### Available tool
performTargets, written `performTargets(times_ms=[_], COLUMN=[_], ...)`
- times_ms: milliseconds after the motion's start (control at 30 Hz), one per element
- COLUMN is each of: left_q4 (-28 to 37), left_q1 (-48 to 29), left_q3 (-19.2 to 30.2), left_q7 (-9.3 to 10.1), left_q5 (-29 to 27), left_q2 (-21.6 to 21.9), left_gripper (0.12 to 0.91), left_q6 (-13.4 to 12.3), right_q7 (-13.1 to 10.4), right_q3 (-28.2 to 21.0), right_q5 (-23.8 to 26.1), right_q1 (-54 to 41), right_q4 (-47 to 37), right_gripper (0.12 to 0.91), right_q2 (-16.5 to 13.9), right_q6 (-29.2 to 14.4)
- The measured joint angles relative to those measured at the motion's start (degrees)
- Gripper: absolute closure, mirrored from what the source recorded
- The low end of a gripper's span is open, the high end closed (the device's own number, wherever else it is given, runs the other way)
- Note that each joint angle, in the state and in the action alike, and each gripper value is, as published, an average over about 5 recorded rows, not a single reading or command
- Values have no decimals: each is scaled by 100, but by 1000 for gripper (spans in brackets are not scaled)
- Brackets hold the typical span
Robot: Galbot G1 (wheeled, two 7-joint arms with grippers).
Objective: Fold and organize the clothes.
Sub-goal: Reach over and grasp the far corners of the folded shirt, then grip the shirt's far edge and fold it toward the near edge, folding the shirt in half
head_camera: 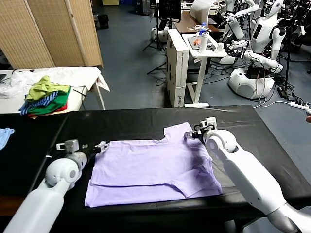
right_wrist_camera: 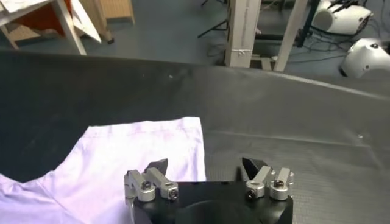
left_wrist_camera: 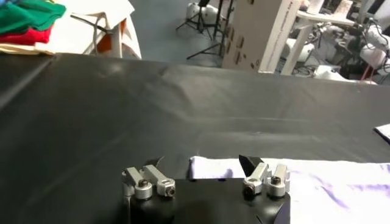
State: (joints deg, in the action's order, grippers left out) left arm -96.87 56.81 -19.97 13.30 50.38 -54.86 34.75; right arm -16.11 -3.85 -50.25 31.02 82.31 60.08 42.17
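The black table (head_camera: 146, 121) carries the T-shirt (head_camera: 150, 167) spread flat mid-table near its front edge, ready for folding. My left gripper (head_camera: 92, 148) and right gripper (head_camera: 190, 136) straddle its far corners, jaws wide, empty (poised to pinch).

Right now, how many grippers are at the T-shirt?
2. The left gripper is at the T-shirt's far left corner, jaws open. The right gripper is at the far right sleeve, jaws open. Neither holds cloth.
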Motion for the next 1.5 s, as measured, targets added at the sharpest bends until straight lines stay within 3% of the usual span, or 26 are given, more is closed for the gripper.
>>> performTargets(times_ms=[233,400,633,833,1200,1500], left_q4=[71,74,75,59,-300,-947], left_q1=[-28,-10,-19,-18,178,705], left_q3=[27,39,73,66,-143,-542], left_q7=[2,-24,-70,-88,-71,-97], left_q5=[-15,-23,-61,-90,-56,-55], left_q2=[-3,0,0,6,154,355], left_gripper=[293,482,773,828,874,883], left_q6=[-10,-16,-21,-64,-105,-146], right_q7=[38,49,108,222,460,381], right_q3=[-4,-5,32,124,427,814], right_q5=[2,5,92,134,-60,-336], right_q1=[10,12,73,168,411,754], right_q4=[-34,-44,-30,84,597,1166], right_gripper=[491,681,832,867,873,873], right_q2=[18,32,58,16,-238,-550], right_q6=[-5,-5,-6,-42,-767,-573])
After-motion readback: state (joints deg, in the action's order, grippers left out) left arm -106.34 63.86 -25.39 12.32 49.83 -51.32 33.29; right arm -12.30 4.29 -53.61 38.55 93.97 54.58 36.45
